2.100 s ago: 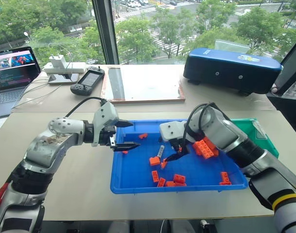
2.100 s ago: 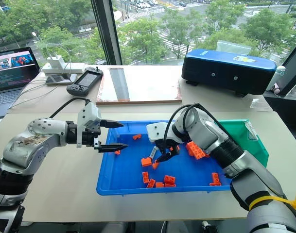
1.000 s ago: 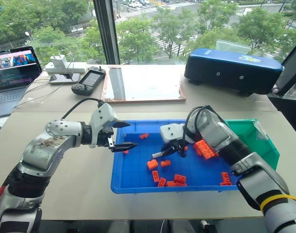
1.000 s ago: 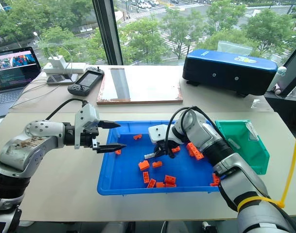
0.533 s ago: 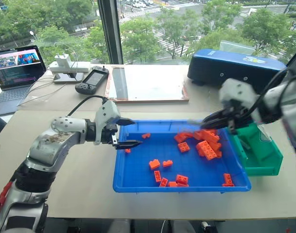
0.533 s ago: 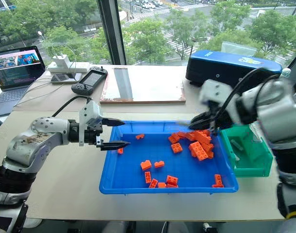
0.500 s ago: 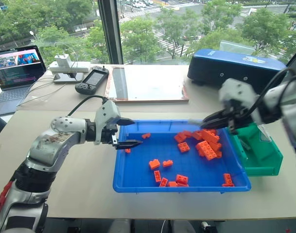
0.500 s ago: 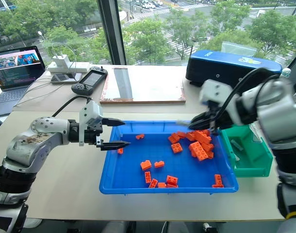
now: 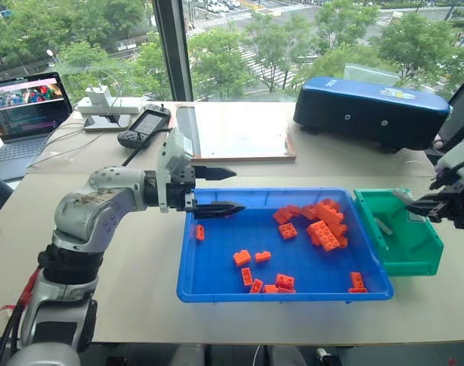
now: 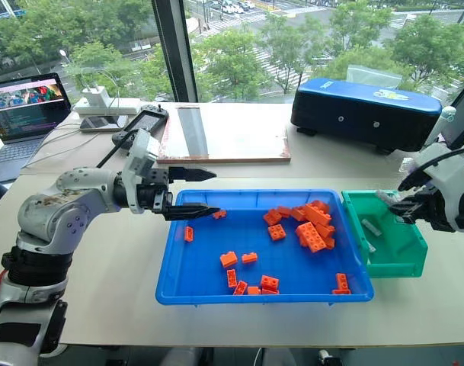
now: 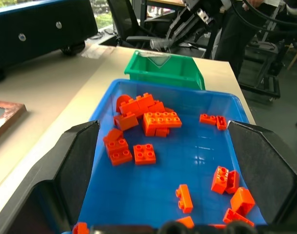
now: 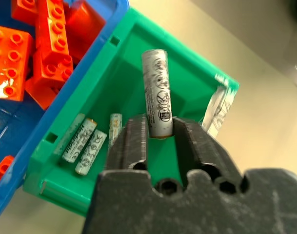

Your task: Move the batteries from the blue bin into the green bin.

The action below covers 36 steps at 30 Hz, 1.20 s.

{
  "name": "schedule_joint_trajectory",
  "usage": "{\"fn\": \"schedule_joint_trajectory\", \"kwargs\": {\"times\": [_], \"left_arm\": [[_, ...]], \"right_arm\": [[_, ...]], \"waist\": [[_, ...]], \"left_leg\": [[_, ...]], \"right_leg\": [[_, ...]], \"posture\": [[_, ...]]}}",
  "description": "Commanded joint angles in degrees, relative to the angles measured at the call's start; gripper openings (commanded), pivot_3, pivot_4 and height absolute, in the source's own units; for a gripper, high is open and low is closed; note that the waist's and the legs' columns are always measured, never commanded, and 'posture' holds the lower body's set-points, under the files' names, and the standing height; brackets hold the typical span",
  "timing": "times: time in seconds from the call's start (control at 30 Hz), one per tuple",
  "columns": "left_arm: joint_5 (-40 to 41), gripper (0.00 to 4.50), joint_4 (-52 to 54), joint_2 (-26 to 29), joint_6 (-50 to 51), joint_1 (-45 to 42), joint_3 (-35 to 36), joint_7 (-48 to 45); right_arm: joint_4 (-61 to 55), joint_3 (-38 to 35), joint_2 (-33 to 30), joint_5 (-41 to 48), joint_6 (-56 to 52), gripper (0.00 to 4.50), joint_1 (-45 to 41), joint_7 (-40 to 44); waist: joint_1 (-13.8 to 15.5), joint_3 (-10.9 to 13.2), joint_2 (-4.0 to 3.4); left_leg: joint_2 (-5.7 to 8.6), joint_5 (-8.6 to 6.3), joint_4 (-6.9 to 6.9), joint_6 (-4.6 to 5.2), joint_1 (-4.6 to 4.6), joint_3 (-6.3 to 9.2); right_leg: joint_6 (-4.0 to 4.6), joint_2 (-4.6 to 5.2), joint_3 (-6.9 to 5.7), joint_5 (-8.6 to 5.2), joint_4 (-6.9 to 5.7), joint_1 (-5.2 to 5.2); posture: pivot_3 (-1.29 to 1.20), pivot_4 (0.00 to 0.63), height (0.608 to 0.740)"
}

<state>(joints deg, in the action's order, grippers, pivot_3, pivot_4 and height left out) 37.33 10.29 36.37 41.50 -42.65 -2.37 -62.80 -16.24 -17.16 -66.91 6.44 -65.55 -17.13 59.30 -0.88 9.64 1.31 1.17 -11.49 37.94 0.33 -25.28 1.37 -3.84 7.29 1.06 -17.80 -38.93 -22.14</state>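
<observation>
The blue bin [image 9: 224, 259] lies mid-table and holds scattered orange bricks [image 9: 321, 229]. To its right stands the green bin [image 9: 414, 255]. My right gripper [image 9: 418, 204] hovers over the green bin, shut on a silver battery [image 12: 155, 92] that stands up between its fingers [image 12: 133, 141]. Three more batteries [image 12: 85, 141] lie on the green bin's floor [image 12: 197, 83]. My left gripper [image 9: 220, 191] is open and empty, pointing right over the blue bin's far left corner; its fingers [image 11: 80, 161] frame the bricks in the left wrist view.
A dark navy case [image 9: 369, 107] sits at the back right and a wooden board [image 9: 232, 130] behind the blue bin. A laptop [image 9: 22, 107], a charger and a handheld controller [image 9: 144, 126] stand at the back left. Bare table lies left of the blue bin.
My right arm swung right from above the blue bin to over the green bin, carrying the battery. My left gripper rose and shifted right over the blue bin's far left corner.
</observation>
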Motion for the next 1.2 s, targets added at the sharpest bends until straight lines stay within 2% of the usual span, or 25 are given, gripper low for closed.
{"fn": "schedule_joint_trajectory", "kwargs": {"times": [0.03, 0.17, 0.2, 0.27, 0.37, 0.53, 0.63, 0.7, 0.77, 0.9, 1.03, 1.2], "left_arm": [[0.2, 4.50, -0.1, -0.1, -1.2, -1.4, 0.4, -1.0], [-0.2, 4.50, -1.6, -1.3, -1.1, -2.6, 0.6, 0.1], [-0.4, 4.50, -2.1, -1.6, -1.2, -2.9, 0.7, 0.5], [-0.6, 4.50, -3.2, -1.7, -0.4, -3.4, 0.6, 0.9], [-3.3, 4.50, -5.9, -2.2, -1.5, -4.5, 0.2, 3.1], [-6.1, 4.50, -9.3, -4.5, -5.2, -4.9, 3.9, 9.8], [-7.2, 4.50, -9.7, -4.7, -7.2, -1.4, 7.1, 13.4], [-7.9, 4.50, -9.2, -3.7, -8.3, 1.2, 7.3, 12.9], [-8.3, 4.50, -8.2, -2.6, -8.4, 4.1, 7.2, 12.3], [-8.6, 4.50, -8.0, -1.7, -8.2, 8.6, 8.2, 12.9], [-8.4, 4.50, -5.9, -0.4, -8.2, 12.7, 9.9, 14.2], [-8.0, 4.50, -4.7, 0.5, -7.8, 14.8, 10.6, 14.5]], "right_arm": [[-1.4, -2.5, 0.2, 1.2, 0.2, 2.84, -0.1, -3.4], [0.1, -3.7, 0.5, 1.3, 0.9, 4.27, -2.7, -7.8], [0.2, -4.4, 0.2, 1.4, 1.1, 4.46, -3.4, -8.5], [0.2, -5.8, 0.0, 1.5, 2.9, 4.46, -3.8, -9.7], [-0.3, -12.1, 4.1, 3.6, 5.2, 4.46, -6.3, -12.7], [-4.2, -23.6, 11.6, 4.5, 14.2, 4.46, -1.5, -15.9], [-7.0, -31.3, 15.1, 11.3, 12.9, 4.46, 6.3, -8.4], [-8.3, -33.7, 16.5, 15.7, 10.7, 4.46, 8.1, -7.0], [-9.6, -33.0, 17.8, 18.4, 10.2, 4.46, 9.5, -7.3], [-12.2, -26.8, 19.2, 20.0, 12.7, 4.46, 13.4, -7.5], [-11.8, -22.8, 20.2, 19.3, 14.8, 4.46, 14.3, -10.6], [-10.2, -21.1, 19.9, 19.9, 16.5, 4.46, 13.1, -12.8]], "waist": [[-0.1, 0.0, -0.03], [0.0, 0.0, -0.04], [0.0, 0.0, -0.04], [0.0, 0.0, -0.04], [0.1, 0.0, -0.04], [0.2, 0.0, -0.03], [0.5, 0.0, -0.02], [0.2, 0.0, -0.06], [-0.3, 0.0, -0.07], [-0.4, 0.0, -0.06], [-0.1, 0.0, -0.06], [0.2, 0.0, -0.06]], "left_leg": [[0.01, 0.00, 0.00, 0.00, 0.00, -0.01], [0.00, 0.00, 0.00, 0.00, 0.00, 0.01], [0.01, 0.00, 0.00, 0.00, 0.00, 0.00], [0.02, 0.00, 0.00, 0.00, 0.00, 0.00], [0.01, 0.00, 0.00, 0.00, 0.00, 0.00], [0.02, 0.00, 0.00, 0.00, -0.01, 0.01], [0.03, 0.00, 0.00, 0.00, -0.01, 0.04], [0.02, 0.00, -0.01, 0.01, 0.00, 0.03], [0.01, 0.00, -0.01, 0.02, 0.02, -0.01], [-0.03, 0.00, -0.01, 0.02, 0.10, 0.03], [0.00, 0.00, -0.01, 0.02, 0.12, 0.01], [-0.01, 0.00, -0.01, 0.02, 0.11, 0.02]], "right_leg": [[0.00, 0.00, 0.02, 0.00, 0.00, -0.01], [0.00, 0.00, -0.01, 0.00, -0.01, -0.01], [0.00, 0.01, 0.01, 0.00, -0.01, -0.01], [0.00, 0.01, 0.01, 0.00, 0.01, -0.01], [0.00, 0.01, 0.00, 0.00, 0.02, 0.00], [0.00, 0.02, -0.01, 0.00, 0.02, 0.02], [0.00, 0.03, -0.04, 0.00, 0.02, 0.04], [0.00, 0.03, -0.02, 0.00, -0.03, 0.08], [0.00, 0.03, 0.02, 0.01, -0.05, 0.08], [0.01, -0.03, 0.03, 0.01, -0.02, 0.08], [0.01, 0.01, 0.06, 0.01, -0.02, 0.10], [0.01, 0.02, 0.05, 0.01, 0.00, 0.10]], "posture": [[0.00, 0.150, 0.732], [0.00, 0.150, 0.732], [0.00, 0.150, 0.732], [0.00, 0.150, 0.732], [0.00, 0.150, 0.732], [0.00, 0.150, 0.732], [0.00, 0.150, 0.732], [0.00, 0.150, 0.732], [0.00, 0.150, 0.732], [0.00, 0.150, 0.732], [0.00, 0.150, 0.732], [0.00, 0.150, 0.732]]}}
